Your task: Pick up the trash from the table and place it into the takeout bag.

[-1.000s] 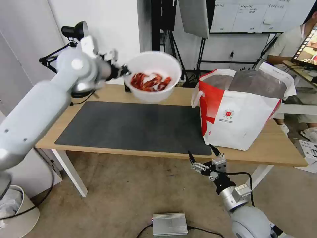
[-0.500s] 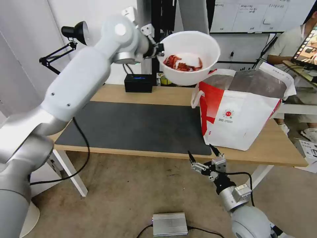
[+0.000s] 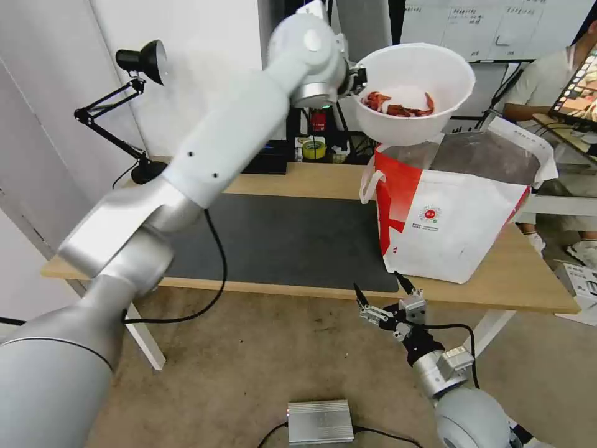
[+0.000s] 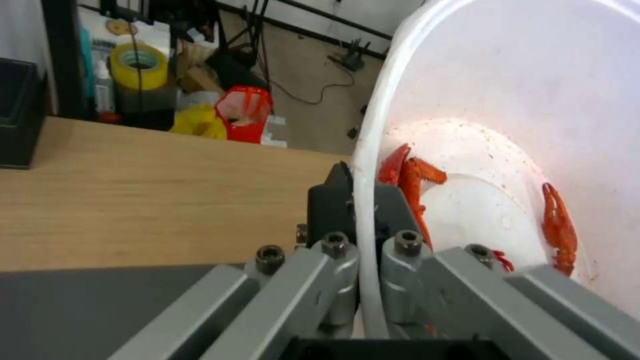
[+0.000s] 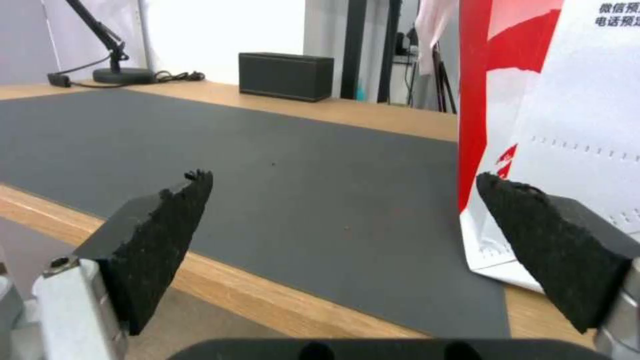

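Head view, left claw (image 3: 359, 81) clamping bowl (image 3: 415, 93) above takeout bag (image 3: 454, 205)

Right gripper (image 5: 343, 220) fingers (image 5: 163, 240) spread wide before the mat (image 5: 267, 170) and takeout bag (image 5: 567, 115).

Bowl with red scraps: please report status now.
Left claw shut on bowl rim, held above takeout bag mouth. Right claw open, idle below table edge. Nothing in the way.

White round bowl (image 4: 533, 100): far rim was cut off by the left wrist picture's edge.
White-and-red takeout bag (image 3: 448, 218): inside was hidden by the bowl.
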Motion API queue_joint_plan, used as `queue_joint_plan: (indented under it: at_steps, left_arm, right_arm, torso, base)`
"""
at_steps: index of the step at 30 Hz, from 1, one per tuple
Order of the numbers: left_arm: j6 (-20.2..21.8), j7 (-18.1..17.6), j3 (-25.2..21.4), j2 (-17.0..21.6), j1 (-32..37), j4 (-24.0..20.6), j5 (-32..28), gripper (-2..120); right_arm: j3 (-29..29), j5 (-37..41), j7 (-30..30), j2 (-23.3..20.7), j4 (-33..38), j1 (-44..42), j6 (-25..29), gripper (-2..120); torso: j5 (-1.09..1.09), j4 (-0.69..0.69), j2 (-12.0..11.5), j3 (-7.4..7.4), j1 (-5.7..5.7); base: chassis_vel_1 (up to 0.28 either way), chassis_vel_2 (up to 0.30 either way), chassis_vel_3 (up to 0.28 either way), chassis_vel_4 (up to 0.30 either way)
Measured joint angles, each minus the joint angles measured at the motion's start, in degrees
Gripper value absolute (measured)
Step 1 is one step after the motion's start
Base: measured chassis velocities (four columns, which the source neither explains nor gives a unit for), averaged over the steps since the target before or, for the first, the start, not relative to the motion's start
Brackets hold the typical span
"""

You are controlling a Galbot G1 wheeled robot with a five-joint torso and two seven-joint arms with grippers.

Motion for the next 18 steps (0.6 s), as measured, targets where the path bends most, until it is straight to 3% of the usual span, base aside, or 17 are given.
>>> queue_joint_plan:
  at_steps: [3,9,18]
  left_arm:
    - [-3.3,-0.1,0.4,-2.5,0.2,2.6,3.1,0]
    - [-8.0,-1.1,1.6,-4.1,1.8,3.4,5.6,0]
    - [-11.9,-1.2,5.4,-4.2,4.9,0.5,9.1,0]
  right_arm:
    - [0.0,0.0,0.0,0.0,0.0,0.0,0.0,100]
    - [0.0,0.0,0.0,0.0,0.0,0.0,0.0,100]
    - [0.0,0.0,0.0,0.0,0.0,0.0,0.0,100]
  torso:
    - [0.01,-0.01,0.0,0.0,0.0]
    - [0.0,0.0,0.0,0.0,0.0]
    - [-0.01,0.01,0.0,0.0,0.0]
  base:
    - [0.0,0.0,0.0,0.0]
    - [0.0,0.0,0.0,0.0]
    - [0.0,0.0,0.0,0.0]
